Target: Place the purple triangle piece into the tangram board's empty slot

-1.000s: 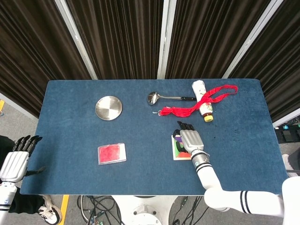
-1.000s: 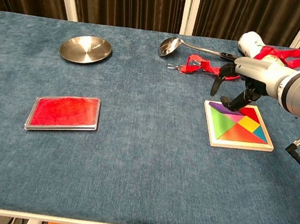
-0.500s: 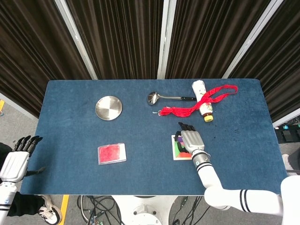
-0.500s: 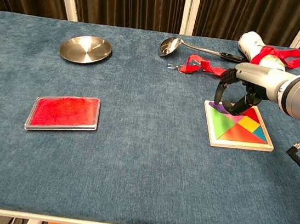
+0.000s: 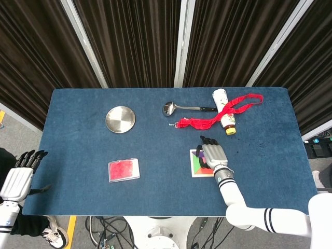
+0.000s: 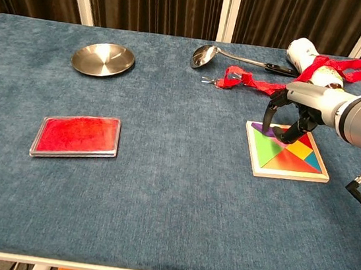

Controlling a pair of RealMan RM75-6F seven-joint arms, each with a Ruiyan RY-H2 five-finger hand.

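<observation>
Right hand [image 6: 294, 114] arched over the tangram board [image 6: 286, 153], fingertips down on the purple triangle piece [image 6: 266, 129] at the board's far edge; left hand [image 5: 18, 176] off-table, fingers straight, holding nothing.

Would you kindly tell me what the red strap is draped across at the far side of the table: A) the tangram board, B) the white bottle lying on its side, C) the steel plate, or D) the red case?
B: the red strap crosses the white bottle.
</observation>
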